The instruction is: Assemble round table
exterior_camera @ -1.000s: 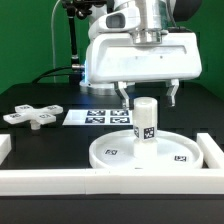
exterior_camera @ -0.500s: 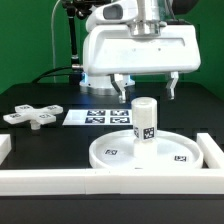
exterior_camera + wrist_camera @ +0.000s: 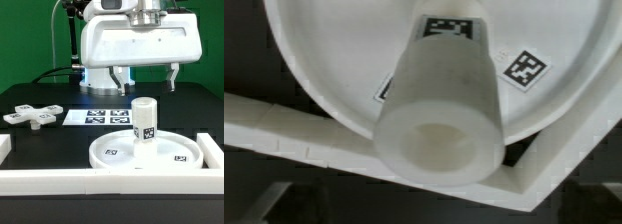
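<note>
The short cylindrical leg stands upright on the large rimmed round disc, near its middle. My gripper hangs straight above the leg, open and empty. Its two fingers are spread wide and clear of the leg's top. The cross-shaped base lies flat on the black table at the exterior view's left. In the wrist view I look down on the leg's rounded top, with the disc under it. My fingertips show faintly in the bottom corners there.
The marker board lies behind the disc. A long white border rail runs along the front, with a side rail at the exterior view's right. Their corner shows in the wrist view. The arm's white body is above.
My gripper has risen straight up from around the leg's top, fingers still spread. The leg stays standing on the disc.
</note>
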You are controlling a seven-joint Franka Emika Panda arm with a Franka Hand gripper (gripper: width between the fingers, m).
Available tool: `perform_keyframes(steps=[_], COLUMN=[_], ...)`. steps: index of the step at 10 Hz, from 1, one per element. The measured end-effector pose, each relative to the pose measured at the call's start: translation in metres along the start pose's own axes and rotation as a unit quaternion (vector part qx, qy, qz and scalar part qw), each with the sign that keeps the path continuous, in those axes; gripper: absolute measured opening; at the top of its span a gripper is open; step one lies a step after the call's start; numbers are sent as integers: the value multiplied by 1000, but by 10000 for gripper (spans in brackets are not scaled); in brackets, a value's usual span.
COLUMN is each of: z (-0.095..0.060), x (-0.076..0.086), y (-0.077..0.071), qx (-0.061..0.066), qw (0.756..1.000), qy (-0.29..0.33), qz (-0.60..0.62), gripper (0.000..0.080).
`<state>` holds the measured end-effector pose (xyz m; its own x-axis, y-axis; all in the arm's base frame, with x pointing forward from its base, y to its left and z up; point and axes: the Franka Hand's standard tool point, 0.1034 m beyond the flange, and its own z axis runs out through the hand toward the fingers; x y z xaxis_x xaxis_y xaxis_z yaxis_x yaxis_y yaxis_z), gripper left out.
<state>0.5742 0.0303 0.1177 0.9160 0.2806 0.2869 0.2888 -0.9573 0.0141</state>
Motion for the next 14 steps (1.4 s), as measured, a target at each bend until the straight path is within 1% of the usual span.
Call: perform_keyframes(steps=[1, 2, 3, 4, 5, 6, 7, 8, 11, 13, 14], z=[7, 8, 8, 12, 15, 20, 23, 25, 27, 27, 28], x=[-3, 0, 3, 2, -1, 7, 6, 2, -4, -10, -11], y=[0, 0, 1, -1, -4, -2, 1, 0, 3, 1, 0], qx=[12, 29, 40, 51, 65, 67, 65, 66, 66, 67, 67], qw=[999, 997, 994, 991, 982, 981, 982, 982, 982, 981, 981], qy=[-30, -74, -100, -127, -178, -182, -175, -178, -178, -183, -184], qz=[1, -3, -5, -4, -6, -8, -8, -7, -9, -10, -11], gripper=[649, 649, 649, 649, 649, 649, 649, 649, 649, 649, 649])
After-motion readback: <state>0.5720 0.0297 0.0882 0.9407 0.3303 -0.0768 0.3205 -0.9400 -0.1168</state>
